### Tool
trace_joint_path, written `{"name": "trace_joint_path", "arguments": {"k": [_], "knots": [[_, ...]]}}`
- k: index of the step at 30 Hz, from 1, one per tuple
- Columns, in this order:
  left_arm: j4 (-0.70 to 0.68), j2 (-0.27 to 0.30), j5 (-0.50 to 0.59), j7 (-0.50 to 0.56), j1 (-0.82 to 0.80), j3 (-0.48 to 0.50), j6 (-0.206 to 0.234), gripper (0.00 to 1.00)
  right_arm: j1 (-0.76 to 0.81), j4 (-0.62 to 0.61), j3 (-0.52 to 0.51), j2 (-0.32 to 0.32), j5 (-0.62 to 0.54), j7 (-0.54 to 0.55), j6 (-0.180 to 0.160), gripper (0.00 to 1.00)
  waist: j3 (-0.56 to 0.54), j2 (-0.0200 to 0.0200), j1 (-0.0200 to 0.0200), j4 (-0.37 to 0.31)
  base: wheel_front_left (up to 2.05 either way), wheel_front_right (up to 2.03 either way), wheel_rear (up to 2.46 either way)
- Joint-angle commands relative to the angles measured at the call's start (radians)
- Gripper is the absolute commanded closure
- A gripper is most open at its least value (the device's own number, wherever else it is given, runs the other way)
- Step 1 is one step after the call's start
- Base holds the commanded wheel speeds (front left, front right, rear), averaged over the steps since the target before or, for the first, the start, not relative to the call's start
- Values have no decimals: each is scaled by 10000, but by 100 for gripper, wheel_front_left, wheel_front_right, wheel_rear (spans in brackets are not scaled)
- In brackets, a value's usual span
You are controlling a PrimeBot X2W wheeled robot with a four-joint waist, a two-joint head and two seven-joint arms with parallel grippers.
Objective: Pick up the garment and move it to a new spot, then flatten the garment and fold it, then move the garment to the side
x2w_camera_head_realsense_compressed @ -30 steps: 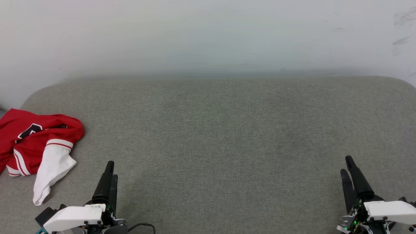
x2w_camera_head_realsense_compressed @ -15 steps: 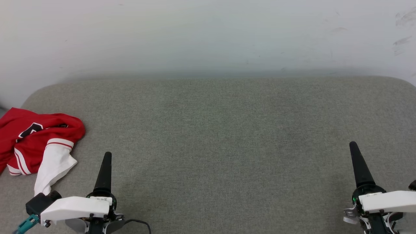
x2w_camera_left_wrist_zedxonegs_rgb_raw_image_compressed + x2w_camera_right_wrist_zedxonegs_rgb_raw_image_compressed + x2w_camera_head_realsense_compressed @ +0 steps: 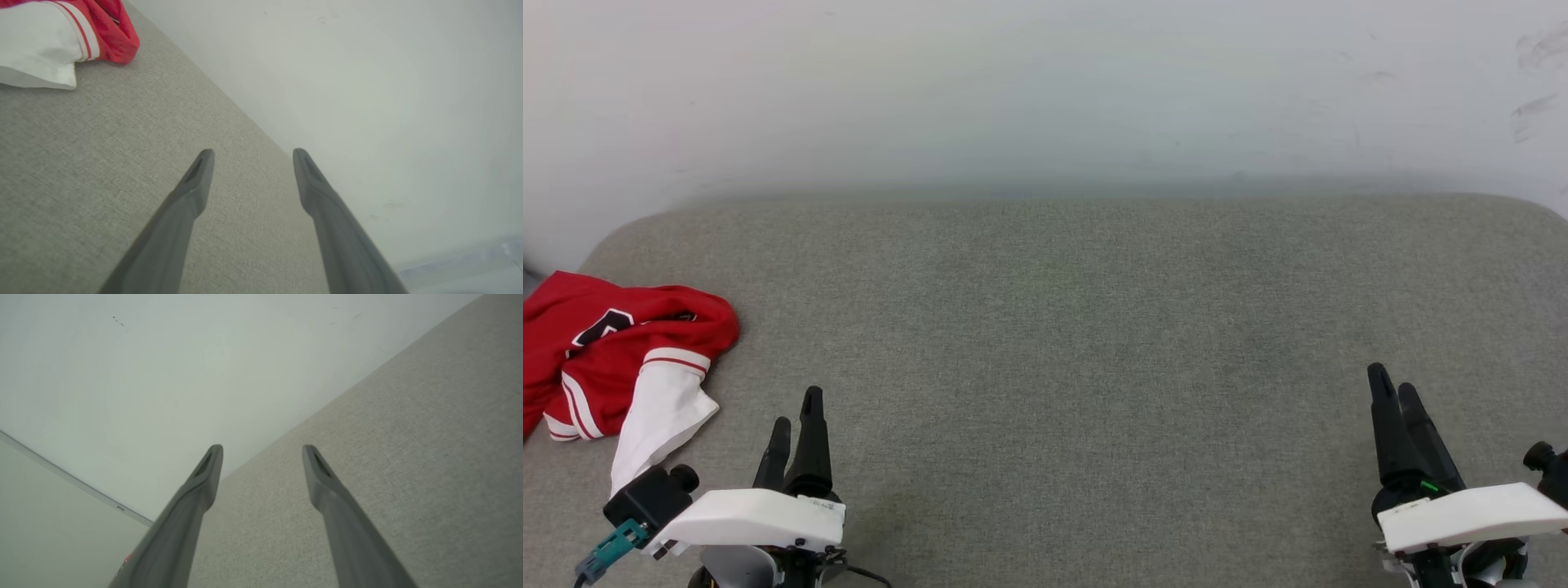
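Garment [image 3: 621, 343] lies crumpled, untouched, at the left end of the grey cushion [image 3: 1078, 327].
My left gripper [image 3: 797, 410] and right gripper [image 3: 1390, 381] gape wide, empty; pickup, flattening, folding all remain.

The garment [image 3: 645, 331] is matt cloth, the cushion [image 3: 1045, 327] coarse woven fabric, the wall [image 3: 1045, 82] seemingly smooth paint.

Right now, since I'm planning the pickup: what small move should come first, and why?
Probably swing the left end effector leftward toward the garment. It lies crumpled and untouched at the left end of the grey cushion, its white sleeve nearest that open end effector; the right end effector stands far off.
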Motion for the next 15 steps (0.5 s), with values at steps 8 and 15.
{"name": "trace_joint_path", "arguments": {"k": [8, 15], "knots": [[-128, 167, 1572, -354, 108, -319, 407, 0, 109, 44, 174, -12, -1626, -346, 0, 0, -33, 0, 0, 2, 0, 0, 0], [-202, 246, 2385, -573, 191, -549, 575, 0, 189, 44, 244, -12, -2520, -569, 0, 0, -40, 0, 0, 4, 0, 0, 0]]}}
